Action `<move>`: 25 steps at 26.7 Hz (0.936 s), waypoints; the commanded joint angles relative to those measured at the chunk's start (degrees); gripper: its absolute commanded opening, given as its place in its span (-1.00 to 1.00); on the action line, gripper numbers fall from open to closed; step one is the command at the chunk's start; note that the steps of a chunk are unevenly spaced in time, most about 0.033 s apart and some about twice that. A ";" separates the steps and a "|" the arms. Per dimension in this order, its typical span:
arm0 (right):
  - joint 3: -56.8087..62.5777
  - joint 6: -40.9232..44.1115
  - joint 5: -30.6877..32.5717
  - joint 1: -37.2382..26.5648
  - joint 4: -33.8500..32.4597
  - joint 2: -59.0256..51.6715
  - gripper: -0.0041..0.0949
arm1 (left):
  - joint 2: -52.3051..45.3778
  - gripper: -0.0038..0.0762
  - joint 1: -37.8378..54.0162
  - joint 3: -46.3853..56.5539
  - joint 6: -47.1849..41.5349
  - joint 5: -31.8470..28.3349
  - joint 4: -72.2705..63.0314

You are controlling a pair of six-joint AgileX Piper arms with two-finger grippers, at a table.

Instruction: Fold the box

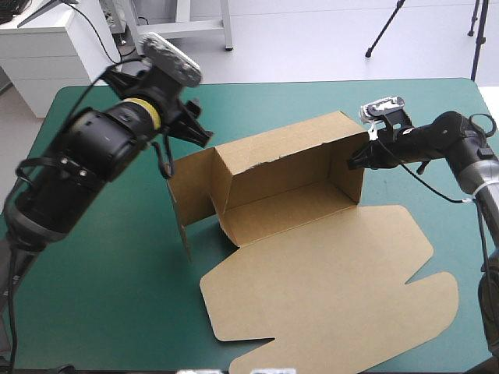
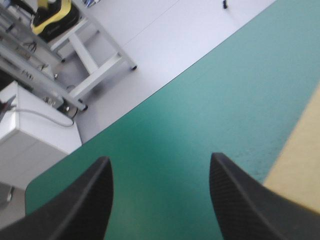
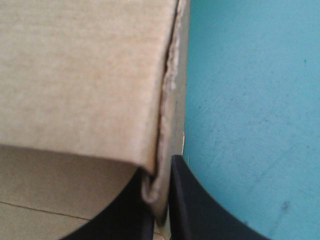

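Brown box (image 1: 288,167): walls up, 9 o'clock flap untucked, lid flat.
Right gripper (image 1: 351,163): clamping 3 o'clock wall.
Left gripper (image 2: 160,159): spread, empty.

Teal-green cover (image 1: 117,312), lying flat, smooth (corners rounded)

Brown box (image 1: 292,195) mid-table, walls up, lid flat
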 commanded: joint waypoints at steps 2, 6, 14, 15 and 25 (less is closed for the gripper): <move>-3.95 3.15 0.70 0.18 -0.45 -2.74 -0.96 | -4.42 0.13 17.33 -2.00 3.27 -1.22 -12.14; -9.27 7.30 4.27 0.18 -5.18 -2.74 -0.96 | -6.20 0.12 31.78 -1.51 5.82 1.46 -21.87; -18.34 13.93 9.32 0.18 -7.05 -2.74 -0.96 | -14.16 0.12 43.90 17.68 5.53 -5.04 -26.09; -18.77 14.34 9.58 0.18 -7.64 -2.74 -0.96 | -15.14 0.12 44.26 21.05 5.23 -6.04 -26.09; -19.98 19.61 14.84 0.18 -10.54 -2.74 -0.96 | -24.82 0.12 45.45 45.12 0.00 -15.88 -25.54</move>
